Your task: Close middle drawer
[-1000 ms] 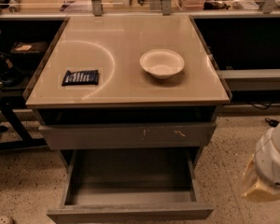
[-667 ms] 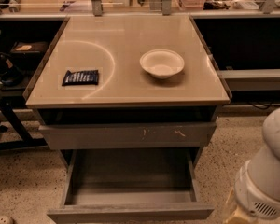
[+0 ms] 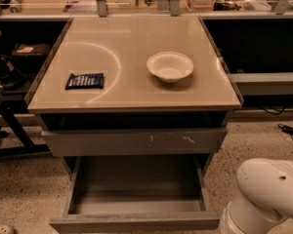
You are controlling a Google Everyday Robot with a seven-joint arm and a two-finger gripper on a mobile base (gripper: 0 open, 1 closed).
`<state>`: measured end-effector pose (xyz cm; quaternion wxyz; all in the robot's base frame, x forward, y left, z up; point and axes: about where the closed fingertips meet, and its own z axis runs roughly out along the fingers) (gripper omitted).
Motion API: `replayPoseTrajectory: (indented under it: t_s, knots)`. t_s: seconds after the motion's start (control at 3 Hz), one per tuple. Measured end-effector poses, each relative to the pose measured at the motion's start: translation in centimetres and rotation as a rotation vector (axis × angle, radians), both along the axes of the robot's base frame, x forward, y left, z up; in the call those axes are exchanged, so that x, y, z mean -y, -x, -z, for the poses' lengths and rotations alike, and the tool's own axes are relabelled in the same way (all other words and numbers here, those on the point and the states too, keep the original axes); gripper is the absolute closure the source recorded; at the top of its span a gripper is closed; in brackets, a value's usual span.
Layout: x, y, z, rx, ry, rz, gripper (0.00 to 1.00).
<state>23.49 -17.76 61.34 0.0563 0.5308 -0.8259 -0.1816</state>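
Note:
The middle drawer (image 3: pixel 136 222) is pulled far out of the cabinet toward me. Its grey box is open on top and holds nothing, and its plain flat front runs along the bottom edge of the camera view. Above it sits the grey drawer front with pale scratch marks (image 3: pixel 134 141), standing slightly out from the cabinet. My white arm (image 3: pixel 266 194) fills the lower right corner, just right of the open drawer's front corner. My gripper is out of view, past the frame's bottom edge.
On the tan cabinet top (image 3: pixel 136 38) lie a white bowl (image 3: pixel 170 66) and a dark snack packet (image 3: pixel 85 80). A black stand (image 3: pixel 10 130) is at the left. A cable (image 3: pixel 289 129) lies on the speckled floor at the right.
My arm has moved left and closer to the open drawer's right front corner. The yellowish gripper end seen earlier has dropped out of the frame. The drawers have not moved.

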Motion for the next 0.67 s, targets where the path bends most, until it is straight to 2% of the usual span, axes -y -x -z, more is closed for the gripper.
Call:
replayPoseTrajectory:
  t_s: [0.67]
  knots:
    - [-0.5,0.3,2.5,-0.022,-0.009,0.016,1.00]
